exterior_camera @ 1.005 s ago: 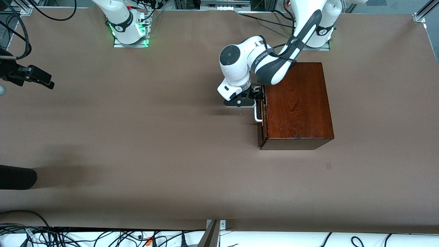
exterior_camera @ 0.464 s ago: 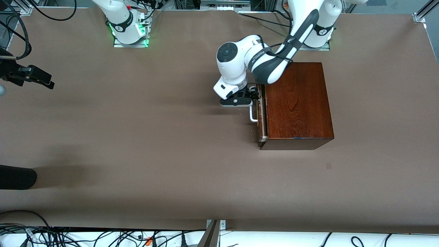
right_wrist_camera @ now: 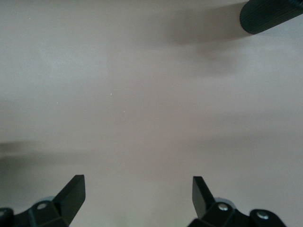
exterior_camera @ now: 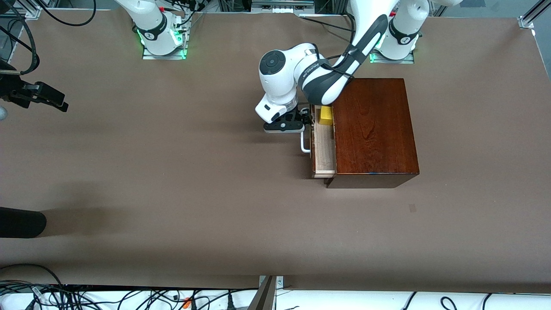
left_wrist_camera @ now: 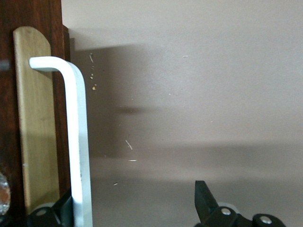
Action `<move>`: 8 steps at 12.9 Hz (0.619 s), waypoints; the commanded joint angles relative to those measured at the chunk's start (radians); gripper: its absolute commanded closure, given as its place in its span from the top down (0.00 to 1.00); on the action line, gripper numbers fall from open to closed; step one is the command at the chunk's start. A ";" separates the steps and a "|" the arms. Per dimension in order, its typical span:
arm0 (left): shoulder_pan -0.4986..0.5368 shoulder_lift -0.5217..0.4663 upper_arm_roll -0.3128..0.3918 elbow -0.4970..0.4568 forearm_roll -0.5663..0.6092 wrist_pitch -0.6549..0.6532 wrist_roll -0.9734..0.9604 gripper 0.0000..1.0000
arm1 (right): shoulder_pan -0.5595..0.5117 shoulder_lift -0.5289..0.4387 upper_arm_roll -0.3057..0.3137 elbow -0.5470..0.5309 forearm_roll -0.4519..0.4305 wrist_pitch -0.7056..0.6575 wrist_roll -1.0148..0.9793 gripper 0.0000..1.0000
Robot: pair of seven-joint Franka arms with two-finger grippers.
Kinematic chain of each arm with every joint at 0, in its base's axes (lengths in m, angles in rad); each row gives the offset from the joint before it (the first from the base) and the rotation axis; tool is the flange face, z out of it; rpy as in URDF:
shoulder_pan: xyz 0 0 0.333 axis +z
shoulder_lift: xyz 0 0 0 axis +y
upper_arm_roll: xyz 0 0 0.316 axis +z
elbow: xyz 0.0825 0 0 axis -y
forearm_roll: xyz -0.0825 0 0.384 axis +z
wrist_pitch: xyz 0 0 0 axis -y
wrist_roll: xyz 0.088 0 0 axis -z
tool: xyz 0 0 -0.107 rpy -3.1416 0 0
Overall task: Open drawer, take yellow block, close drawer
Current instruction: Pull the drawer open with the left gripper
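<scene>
The dark reddish-brown wooden box (exterior_camera: 374, 129) stands near the left arm's base. Its drawer (exterior_camera: 323, 148) is pulled partly out toward the right arm's end of the table, showing the pale interior. The yellow block (exterior_camera: 326, 115) lies in the drawer at the end farther from the front camera. My left gripper (exterior_camera: 306, 119) is open at the white handle (exterior_camera: 304, 144); in the left wrist view one finger (left_wrist_camera: 64, 208) sits against the handle bar (left_wrist_camera: 78, 142), between it and the drawer front. My right gripper (exterior_camera: 60, 104) is open and empty at the right arm's end of the table; its wrist view (right_wrist_camera: 137, 182) shows only bare table under it.
A black cylinder (exterior_camera: 21, 221) pokes in at the table edge at the right arm's end, nearer the front camera; it also shows in the right wrist view (right_wrist_camera: 270, 16). Cables run along the table's edges.
The drawer has slid out from nearly shut to partly open. My left gripper has moved with the handle toward the right arm's end. The yellow block has come into view.
</scene>
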 commanded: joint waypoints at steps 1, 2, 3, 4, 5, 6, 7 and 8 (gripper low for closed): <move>-0.033 0.084 0.000 0.093 -0.022 0.065 0.002 1.00 | -0.012 -0.005 0.010 0.007 0.014 -0.005 0.001 1.00; -0.044 0.093 0.000 0.098 -0.029 0.065 0.002 1.00 | -0.012 -0.005 0.010 0.007 0.014 -0.005 0.001 1.00; -0.051 0.095 0.000 0.098 -0.040 0.065 0.000 1.00 | -0.012 -0.005 0.010 0.007 0.014 -0.005 0.001 1.00; -0.056 0.096 0.000 0.106 -0.040 0.066 0.002 1.00 | -0.012 -0.005 0.010 0.007 0.014 -0.005 0.001 1.00; -0.056 0.101 0.001 0.118 -0.040 0.065 0.000 1.00 | -0.012 -0.005 0.010 0.007 0.014 -0.005 0.001 1.00; -0.056 0.103 0.000 0.124 -0.049 0.065 0.002 1.00 | -0.012 -0.005 0.010 0.007 0.014 -0.005 0.001 1.00; -0.058 0.103 0.000 0.124 -0.054 0.065 0.000 1.00 | -0.012 -0.005 0.010 0.007 0.014 -0.005 0.001 1.00; -0.056 0.103 0.000 0.132 -0.052 0.065 0.002 1.00 | -0.012 -0.005 0.010 0.007 0.014 -0.005 0.001 1.00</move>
